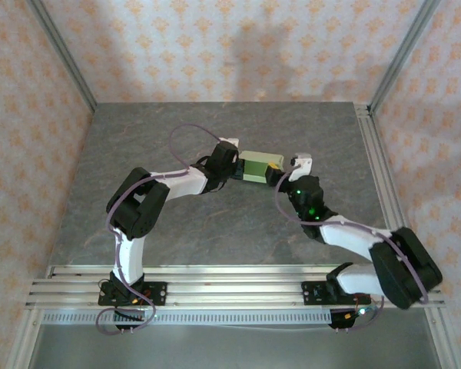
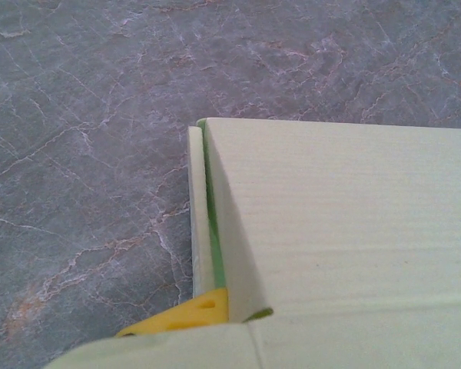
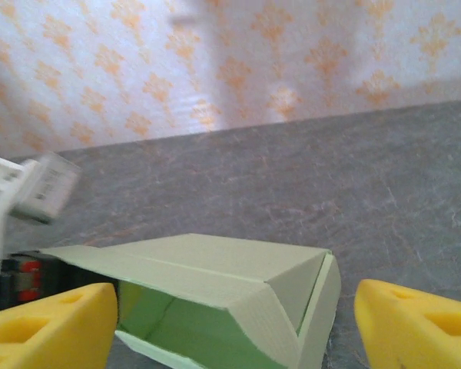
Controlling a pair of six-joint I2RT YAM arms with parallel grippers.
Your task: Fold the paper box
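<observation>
Pale-green paper box (image 1: 260,167) — half-folded, one end gaping — pinched in left end effector (image 1: 238,169); right end effector (image 3: 232,319) spread open.

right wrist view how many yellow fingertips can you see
2: one yellow fingertip at the bottom left and the other at the bottom right, wide apart with the paper box between them. The frame edge cuts off both.

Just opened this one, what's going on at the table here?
Two robot arms meet at the middle of the table over a pale green paper box, which is partly folded with one end open. The left gripper is shut, apparently pinching the box's edge. The right gripper is open, with its yellow fingers wide apart at the open end.
</observation>
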